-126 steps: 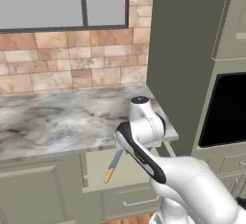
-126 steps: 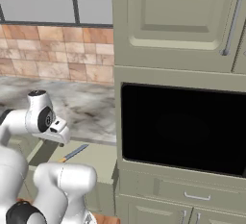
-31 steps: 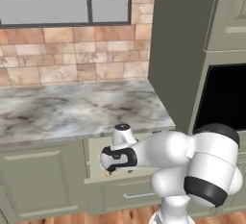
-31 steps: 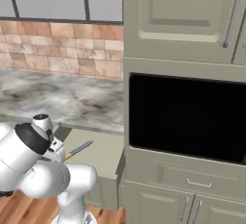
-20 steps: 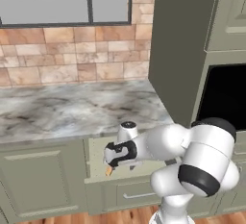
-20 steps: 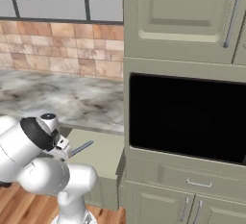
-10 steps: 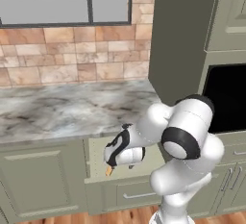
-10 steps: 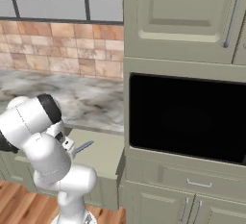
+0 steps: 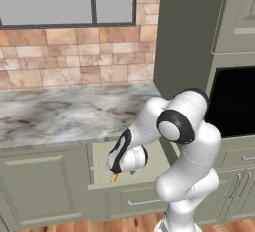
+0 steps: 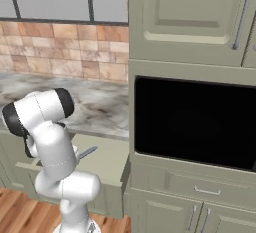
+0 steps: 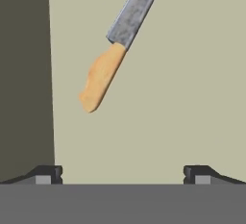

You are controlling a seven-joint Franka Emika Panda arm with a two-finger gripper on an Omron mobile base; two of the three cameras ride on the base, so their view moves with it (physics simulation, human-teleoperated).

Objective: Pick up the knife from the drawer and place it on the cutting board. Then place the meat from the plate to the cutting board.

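Over the drawer (image 9: 164, 159), the gripper (image 11: 122, 172) has swung down from beside it and now points at the cream floor, fingers spread wide and empty. Its target, the knife (image 11: 115, 40), lies flat inside, handle toward the drawer's front, so the pick looks imminent but unstarted.
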